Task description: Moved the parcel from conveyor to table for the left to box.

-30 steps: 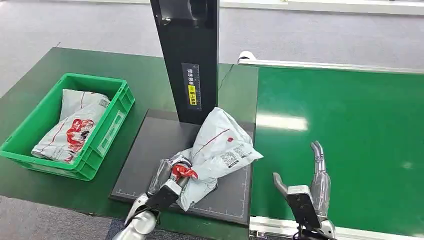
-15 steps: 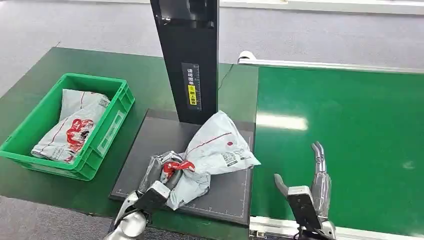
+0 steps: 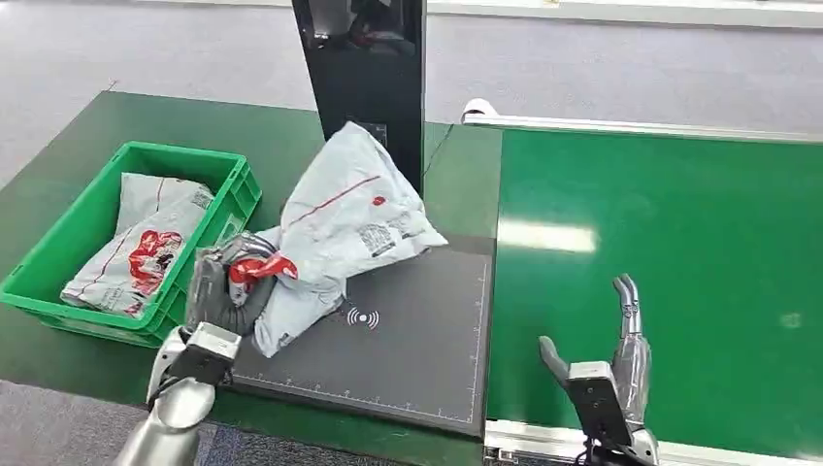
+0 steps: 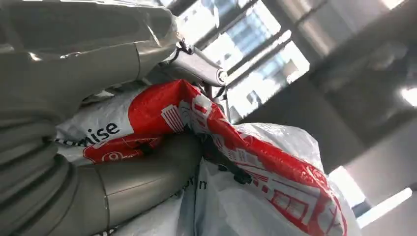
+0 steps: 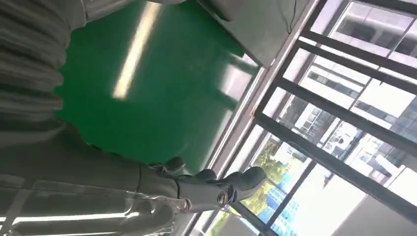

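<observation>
Now my left hand (image 3: 221, 296) clamps the parcel (image 3: 340, 223); I'd carry it over the crate (image 3: 58, 291) rim before letting go. Right fingers (image 3: 626, 301) are apart.

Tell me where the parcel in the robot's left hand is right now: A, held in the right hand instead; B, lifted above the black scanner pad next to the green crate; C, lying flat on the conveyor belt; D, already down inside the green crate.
B: the left hand grips the parcel raised over the black scanner pad, beside the green crate, not inside it.
</observation>
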Robot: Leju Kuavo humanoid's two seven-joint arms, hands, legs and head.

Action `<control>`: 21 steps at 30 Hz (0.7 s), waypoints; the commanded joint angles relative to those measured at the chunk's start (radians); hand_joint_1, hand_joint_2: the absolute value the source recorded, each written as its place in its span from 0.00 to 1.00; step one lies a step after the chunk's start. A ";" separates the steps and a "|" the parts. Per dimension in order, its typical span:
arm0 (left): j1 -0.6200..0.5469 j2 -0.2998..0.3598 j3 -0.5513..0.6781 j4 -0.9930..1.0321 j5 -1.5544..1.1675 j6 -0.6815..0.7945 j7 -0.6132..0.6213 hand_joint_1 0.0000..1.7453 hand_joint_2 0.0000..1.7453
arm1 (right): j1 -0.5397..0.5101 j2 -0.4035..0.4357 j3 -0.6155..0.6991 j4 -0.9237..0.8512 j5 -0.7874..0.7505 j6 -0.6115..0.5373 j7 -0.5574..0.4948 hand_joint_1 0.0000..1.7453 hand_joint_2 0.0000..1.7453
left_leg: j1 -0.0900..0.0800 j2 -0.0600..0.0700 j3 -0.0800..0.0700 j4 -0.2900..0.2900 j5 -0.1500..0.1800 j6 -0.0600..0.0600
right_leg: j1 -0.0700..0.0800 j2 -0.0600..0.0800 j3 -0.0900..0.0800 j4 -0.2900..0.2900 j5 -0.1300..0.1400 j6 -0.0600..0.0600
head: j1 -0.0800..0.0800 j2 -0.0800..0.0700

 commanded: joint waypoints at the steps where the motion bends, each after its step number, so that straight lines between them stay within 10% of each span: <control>1: -0.100 0.068 0.150 0.040 0.006 0.043 -0.003 1.00 1.00 | 0.001 -0.009 -0.016 0.021 -0.009 -0.025 -0.001 0.00 1.00 | 0.001 -0.004 -0.001 0.000 0.000 0.001 | 0.001 0.003 0.000 0.000 0.000 -0.001 | 0.000 0.000; 21: -0.362 0.227 0.416 0.540 -0.090 0.115 0.012 1.00 1.00 | 0.005 0.008 -0.003 -0.001 0.012 0.011 0.008 0.00 1.00 | 0.000 -0.003 -0.001 0.000 0.001 0.001 | 0.000 0.002 -0.002 0.000 0.000 -0.001 | 0.000 0.000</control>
